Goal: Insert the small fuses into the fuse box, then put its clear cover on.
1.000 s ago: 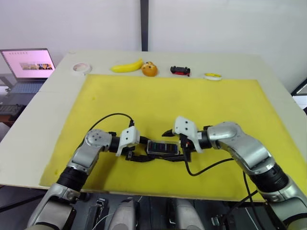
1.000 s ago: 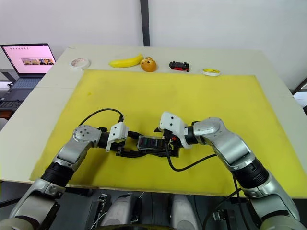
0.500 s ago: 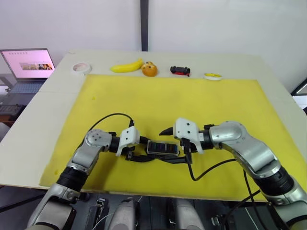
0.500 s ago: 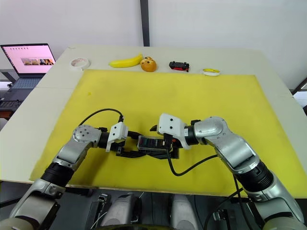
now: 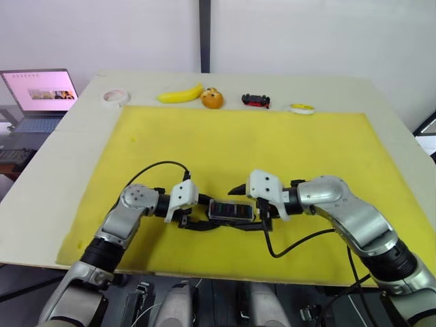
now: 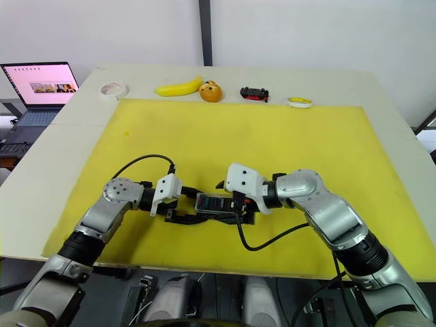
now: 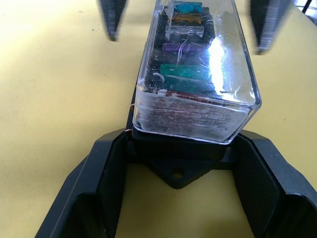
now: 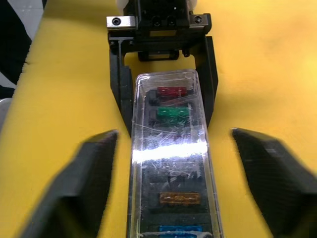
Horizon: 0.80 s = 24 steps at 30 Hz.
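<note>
Yellow mat [image 5: 272,146], right gripper [image 8: 171,148] retreated, spread

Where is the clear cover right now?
The clear cover sits on the fuse box, near the front edge of the yellow mat, between the left gripper and the right gripper, the left gripping one end, the right still open around the other.

One fuse box [image 5: 231,210] with one clear cover [image 7: 198,74] is seen, plus one banana [image 5: 180,94], one toy car [image 5: 255,101], one laptop [image 5: 39,92] and two tape rolls [image 5: 116,97].
</note>
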Each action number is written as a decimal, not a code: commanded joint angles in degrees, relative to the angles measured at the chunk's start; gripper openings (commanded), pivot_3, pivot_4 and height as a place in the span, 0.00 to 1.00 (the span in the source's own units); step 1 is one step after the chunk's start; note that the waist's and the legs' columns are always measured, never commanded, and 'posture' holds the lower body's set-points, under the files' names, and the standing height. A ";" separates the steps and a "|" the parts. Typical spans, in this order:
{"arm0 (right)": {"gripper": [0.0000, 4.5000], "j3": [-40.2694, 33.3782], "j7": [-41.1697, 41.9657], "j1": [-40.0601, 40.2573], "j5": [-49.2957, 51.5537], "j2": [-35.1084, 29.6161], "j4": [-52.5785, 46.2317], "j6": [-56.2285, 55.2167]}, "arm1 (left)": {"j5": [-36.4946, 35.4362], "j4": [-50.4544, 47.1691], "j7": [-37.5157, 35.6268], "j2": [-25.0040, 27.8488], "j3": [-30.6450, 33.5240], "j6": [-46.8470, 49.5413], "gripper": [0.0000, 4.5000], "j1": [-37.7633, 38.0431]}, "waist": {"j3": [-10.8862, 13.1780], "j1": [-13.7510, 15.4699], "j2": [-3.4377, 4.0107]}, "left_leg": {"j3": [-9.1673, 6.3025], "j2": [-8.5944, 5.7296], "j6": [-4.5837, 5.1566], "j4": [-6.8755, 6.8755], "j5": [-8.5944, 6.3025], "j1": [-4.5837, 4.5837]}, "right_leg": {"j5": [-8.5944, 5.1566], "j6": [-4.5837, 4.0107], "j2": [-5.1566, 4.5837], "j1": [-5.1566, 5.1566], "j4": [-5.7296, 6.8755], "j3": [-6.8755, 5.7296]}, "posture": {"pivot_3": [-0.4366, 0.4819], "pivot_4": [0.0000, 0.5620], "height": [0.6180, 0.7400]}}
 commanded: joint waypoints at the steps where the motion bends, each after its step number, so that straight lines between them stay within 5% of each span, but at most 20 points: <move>1: 0.60 -0.67 -0.23 0.04 -0.17 -0.28 -2.41 -0.23 | 0.27 -1.24 -0.53 -0.46 -1.99 0.34 0.57 1.20 | 0.00 0.00 0.00 | 0.00 0.00 0.00 0.00 0.00 0.00 | 0.00 0.00 0.00 0.00 0.00 0.00 | 0.48 0.27 0.98; 12: 0.60 -1.22 -0.97 0.84 0.11 -0.54 -2.99 0.33 | 0.46 -1.52 -0.47 -0.64 -2.29 0.31 0.57 1.46 | 0.00 -0.01 0.00 | 0.00 0.00 0.01 0.00 -0.01 0.00 | 0.00 0.00 0.00 0.00 0.00 0.00 | 0.48 0.27 0.98; 16: 0.38 -1.23 -0.92 0.79 0.20 -0.72 -2.97 0.70 | 0.48 -1.51 -0.43 -0.80 -2.37 0.33 0.57 1.40 | 0.00 0.00 0.00 | 0.00 0.00 0.01 0.00 -0.01 0.00 | -0.01 0.00 0.00 0.00 -0.01 0.00 | 0.48 0.27 0.98; 24: 0.38 -1.47 -0.88 0.46 1.03 -0.77 -3.34 2.76 | 0.59 -1.05 -0.56 -0.77 -2.36 0.18 0.57 1.33 | 0.00 0.02 0.00 | 0.00 0.00 0.01 0.00 -0.01 0.00 | -0.01 -0.01 -0.01 0.00 -0.01 0.00 | 0.48 0.27 0.98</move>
